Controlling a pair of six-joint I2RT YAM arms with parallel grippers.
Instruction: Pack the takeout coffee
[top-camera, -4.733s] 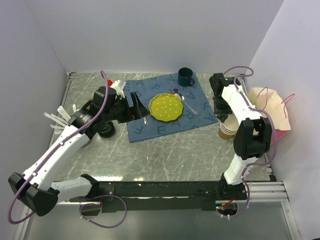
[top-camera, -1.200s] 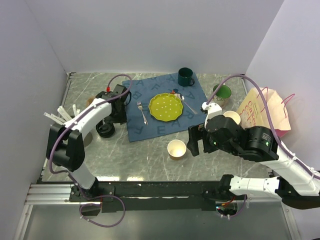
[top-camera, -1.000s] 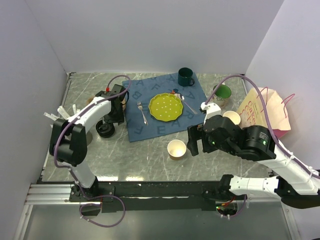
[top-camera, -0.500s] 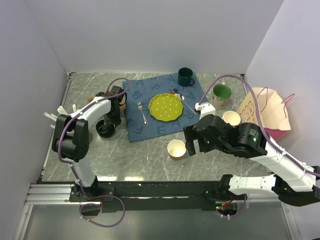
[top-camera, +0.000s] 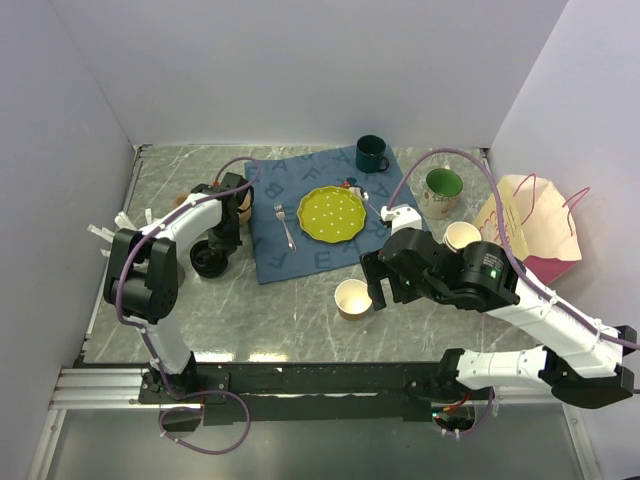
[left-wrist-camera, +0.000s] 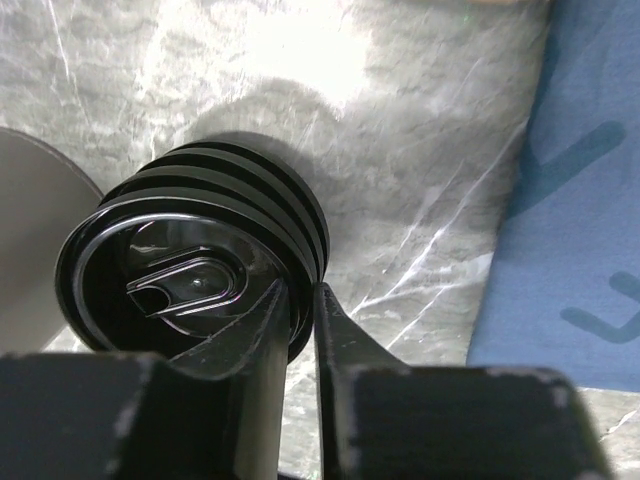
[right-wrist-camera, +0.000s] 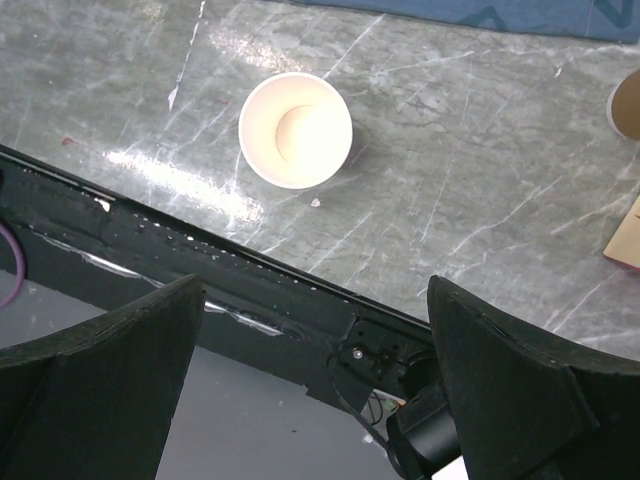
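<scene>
While left gripper pinches stacked black lids, base hidden, right gripper spread open.

A grey marbled surface is shown. A blue cloth is spread at upper centre, a stack of black lids is set just left of it, and a lidless paper cup at lower centre. A green mug, stacked tan cups and a paper bag are placed at the right.

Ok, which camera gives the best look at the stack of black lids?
The left wrist view: the stack of black lids shows large left of centre, its ribbed rims and the top lid's sip opening clear. The top external view shows only a small dark disc; the right wrist view misses it.
</scene>
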